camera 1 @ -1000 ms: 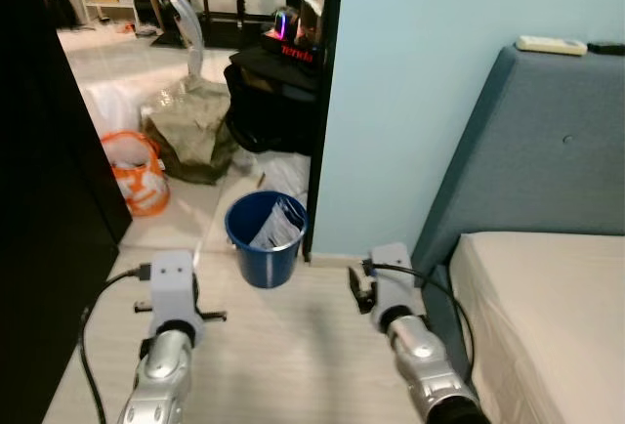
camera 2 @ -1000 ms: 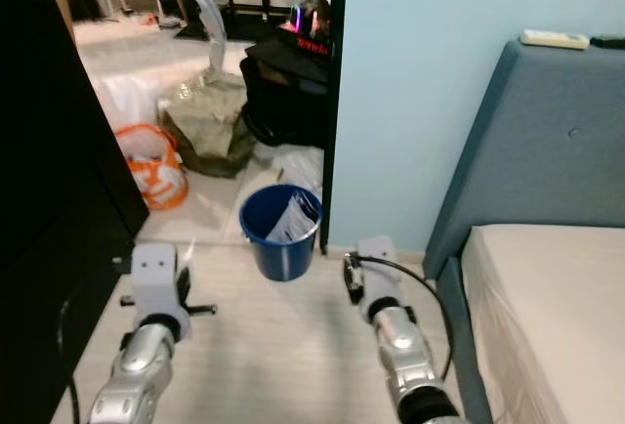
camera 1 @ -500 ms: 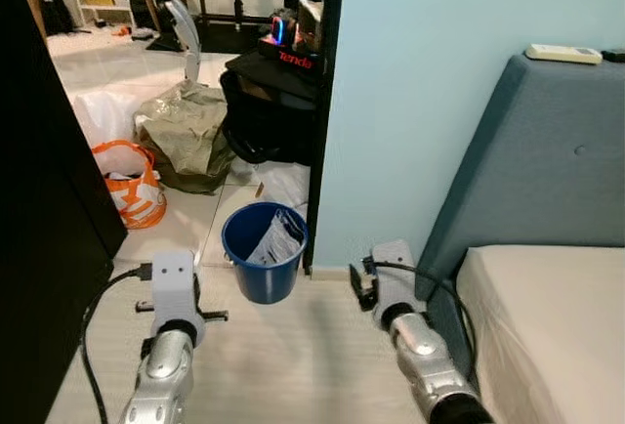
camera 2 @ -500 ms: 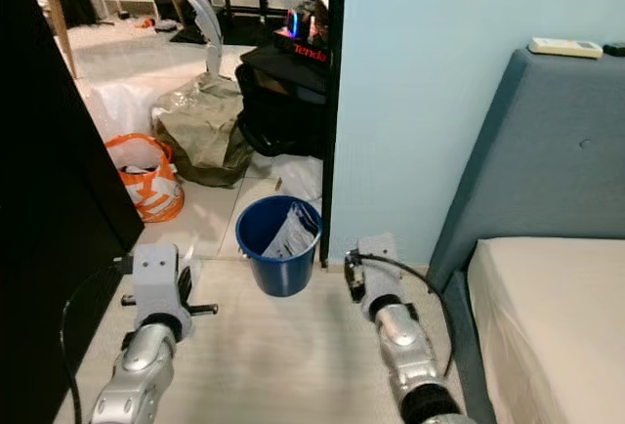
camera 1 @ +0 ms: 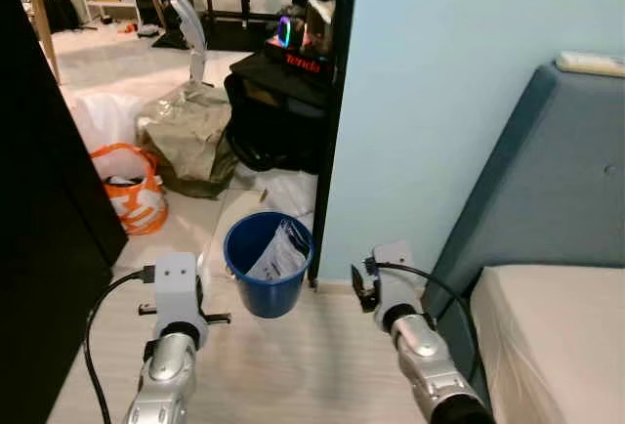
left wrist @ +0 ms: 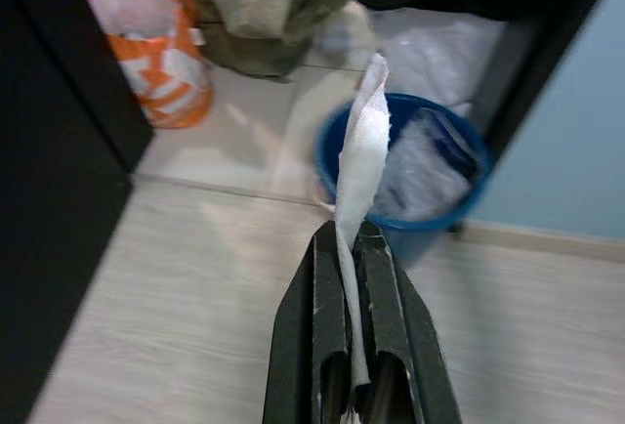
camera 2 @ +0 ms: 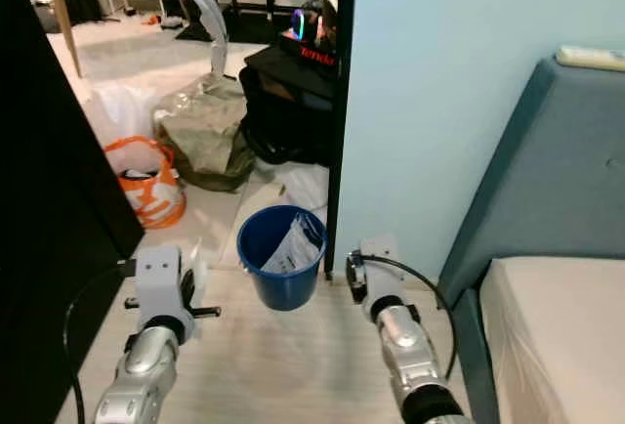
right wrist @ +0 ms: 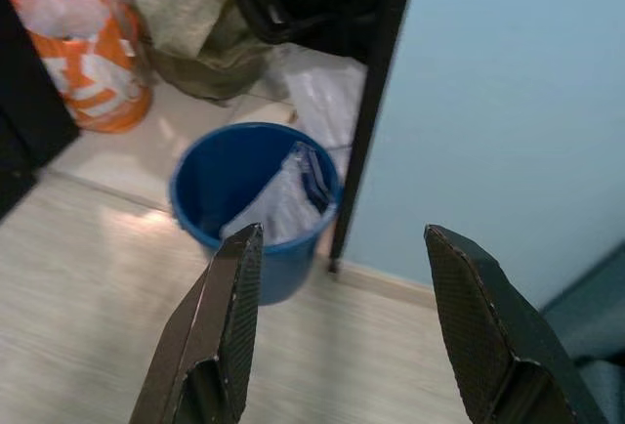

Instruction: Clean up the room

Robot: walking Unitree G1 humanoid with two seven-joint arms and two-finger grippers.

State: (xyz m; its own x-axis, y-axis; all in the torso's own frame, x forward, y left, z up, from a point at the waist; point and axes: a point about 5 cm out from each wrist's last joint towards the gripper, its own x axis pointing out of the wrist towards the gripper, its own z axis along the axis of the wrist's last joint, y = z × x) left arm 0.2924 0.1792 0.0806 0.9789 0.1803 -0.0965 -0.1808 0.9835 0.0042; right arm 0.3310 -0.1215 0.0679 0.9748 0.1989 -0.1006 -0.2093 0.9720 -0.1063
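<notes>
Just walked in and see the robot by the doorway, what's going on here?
The robot stands facing a blue bin on the floor by the doorway. Its left gripper is shut on a strip of white tissue, held short of the bin, not yet dropped in. The right gripper is open and holds nothing. The bin already holds some plastic wrapping.
</notes>
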